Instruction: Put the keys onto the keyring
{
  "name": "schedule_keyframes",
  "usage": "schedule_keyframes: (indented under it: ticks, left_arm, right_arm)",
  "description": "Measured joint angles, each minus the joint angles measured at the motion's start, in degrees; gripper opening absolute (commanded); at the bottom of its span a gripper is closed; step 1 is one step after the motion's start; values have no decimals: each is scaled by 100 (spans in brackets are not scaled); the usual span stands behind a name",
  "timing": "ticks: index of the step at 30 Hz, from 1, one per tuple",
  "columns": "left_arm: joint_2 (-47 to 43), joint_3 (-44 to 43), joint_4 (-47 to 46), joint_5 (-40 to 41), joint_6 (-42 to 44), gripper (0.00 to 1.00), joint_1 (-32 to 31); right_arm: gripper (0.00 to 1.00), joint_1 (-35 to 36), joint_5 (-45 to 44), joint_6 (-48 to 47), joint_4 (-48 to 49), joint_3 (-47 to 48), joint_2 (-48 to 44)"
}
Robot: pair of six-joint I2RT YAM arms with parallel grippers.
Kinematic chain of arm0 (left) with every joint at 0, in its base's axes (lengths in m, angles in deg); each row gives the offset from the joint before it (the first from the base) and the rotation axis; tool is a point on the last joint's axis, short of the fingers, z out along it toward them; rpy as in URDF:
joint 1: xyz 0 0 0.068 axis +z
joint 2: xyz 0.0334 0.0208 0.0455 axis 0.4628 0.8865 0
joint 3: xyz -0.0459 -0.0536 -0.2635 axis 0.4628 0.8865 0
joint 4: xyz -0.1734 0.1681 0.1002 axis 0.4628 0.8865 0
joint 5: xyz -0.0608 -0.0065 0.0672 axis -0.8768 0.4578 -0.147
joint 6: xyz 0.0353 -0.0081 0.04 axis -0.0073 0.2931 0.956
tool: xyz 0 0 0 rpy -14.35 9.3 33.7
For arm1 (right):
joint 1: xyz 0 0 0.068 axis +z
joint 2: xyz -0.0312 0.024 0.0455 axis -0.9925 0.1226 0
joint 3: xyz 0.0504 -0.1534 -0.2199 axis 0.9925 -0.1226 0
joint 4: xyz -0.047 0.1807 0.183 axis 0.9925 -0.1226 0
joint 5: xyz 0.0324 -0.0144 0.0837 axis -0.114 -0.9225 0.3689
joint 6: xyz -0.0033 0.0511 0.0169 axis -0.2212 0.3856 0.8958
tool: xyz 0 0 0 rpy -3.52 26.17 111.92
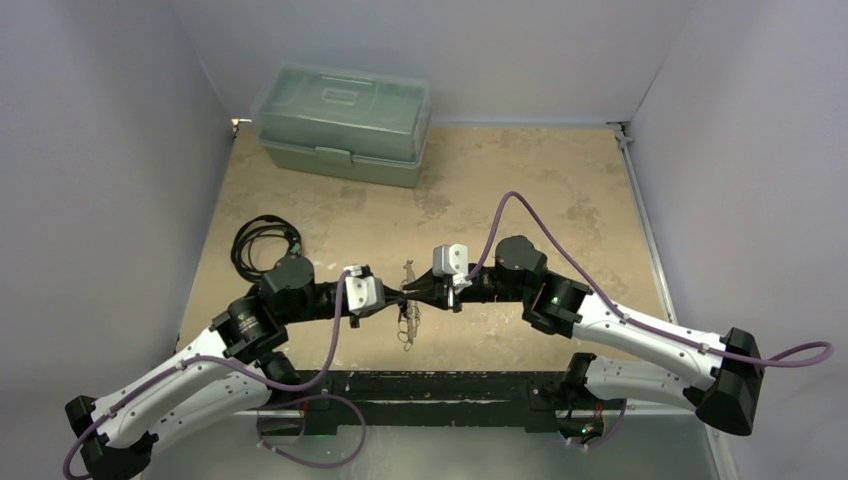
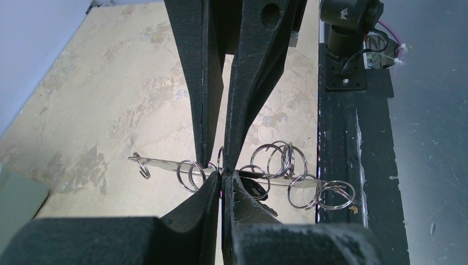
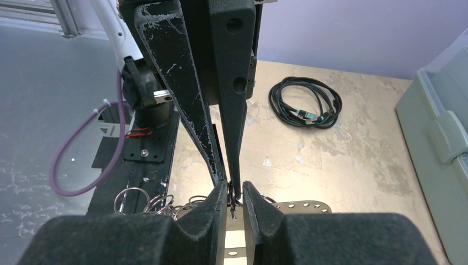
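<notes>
Our two arms meet tip to tip close to the near edge of the tabletop (image 1: pixel 560 200), about midway between its left and right edges. The left claw (image 2: pixel 222 185) has its fingers pressed nearly together on the thin bar of the keyring (image 2: pixel 165 163), which runs crosswise past both sets of fingertips with a cluster of small rings (image 2: pixel 281 160) strung along it. The right claw (image 3: pixel 235 199) shows a slim gap with a small piece of metal in it, and we cannot tell whether it truly grips that piece. A black coiled cable (image 1: pixel 262 240) lies toward the left edge, and a green toolbox (image 1: pixel 345 120) sits in the far left corner.
</notes>
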State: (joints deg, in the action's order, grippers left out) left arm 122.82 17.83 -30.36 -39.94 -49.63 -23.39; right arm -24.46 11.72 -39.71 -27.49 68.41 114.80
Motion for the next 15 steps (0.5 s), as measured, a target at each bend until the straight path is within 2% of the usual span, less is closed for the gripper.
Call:
schedule_keyframes:
  ticks: [10, 15]
  left_arm:
    - [-68, 0, 63, 0, 0, 0, 0]
    - [-90, 0, 70, 4, 0, 0, 0]
  right_arm:
    - [20, 0, 111, 48, -57, 35, 37]
    - [16, -2, 146, 66, -83, 35, 37]
